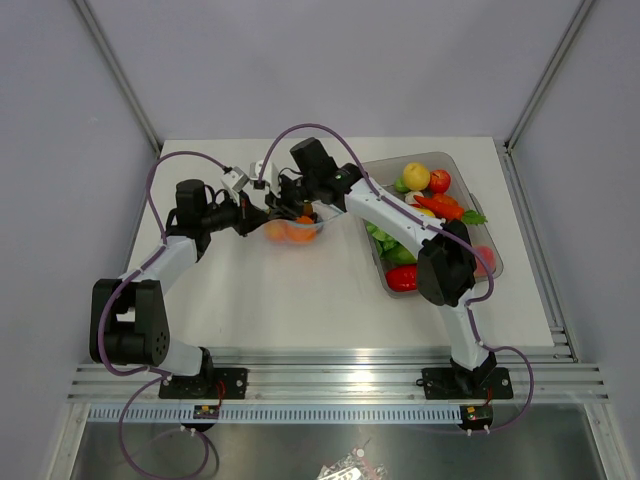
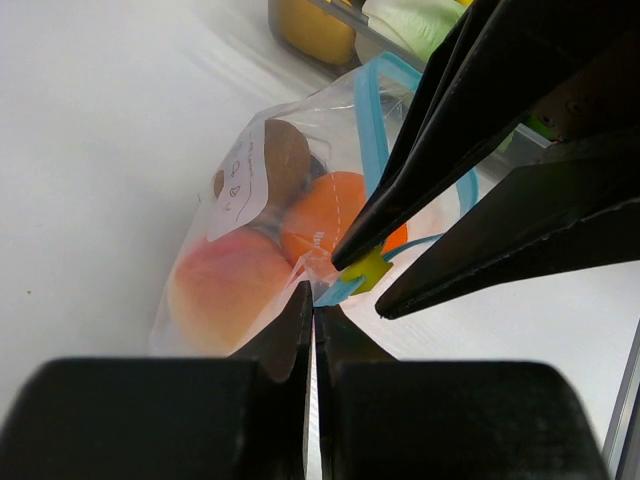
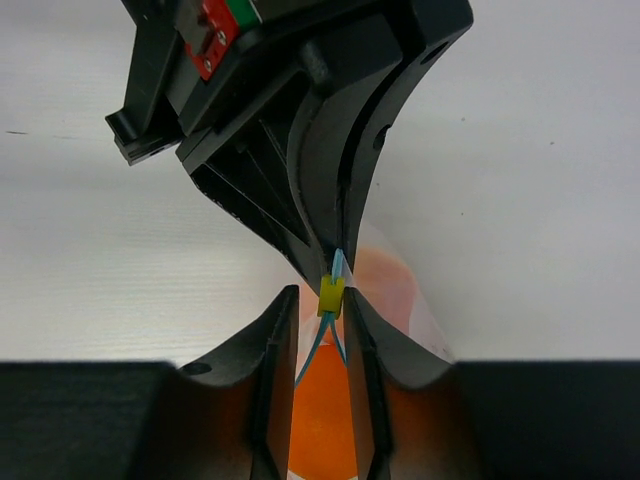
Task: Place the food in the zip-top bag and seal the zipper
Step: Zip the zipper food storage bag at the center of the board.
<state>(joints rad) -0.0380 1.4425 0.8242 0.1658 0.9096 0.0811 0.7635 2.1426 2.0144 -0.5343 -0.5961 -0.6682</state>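
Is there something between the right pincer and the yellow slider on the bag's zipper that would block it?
Nothing visible blocks it. The yellow slider sits between the fingertips of the right pincer. The left pincer is shut on the zipper just beside the slider, not in between.

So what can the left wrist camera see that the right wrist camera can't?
Only the left wrist view shows a brown fruit, a white label on the bag, and the tray corner. Only the right wrist view shows a red-and-green patch on the left pincer. Both show the orange, the blue zipper, the yellow slider, and that pincer pinching the bag's edge.
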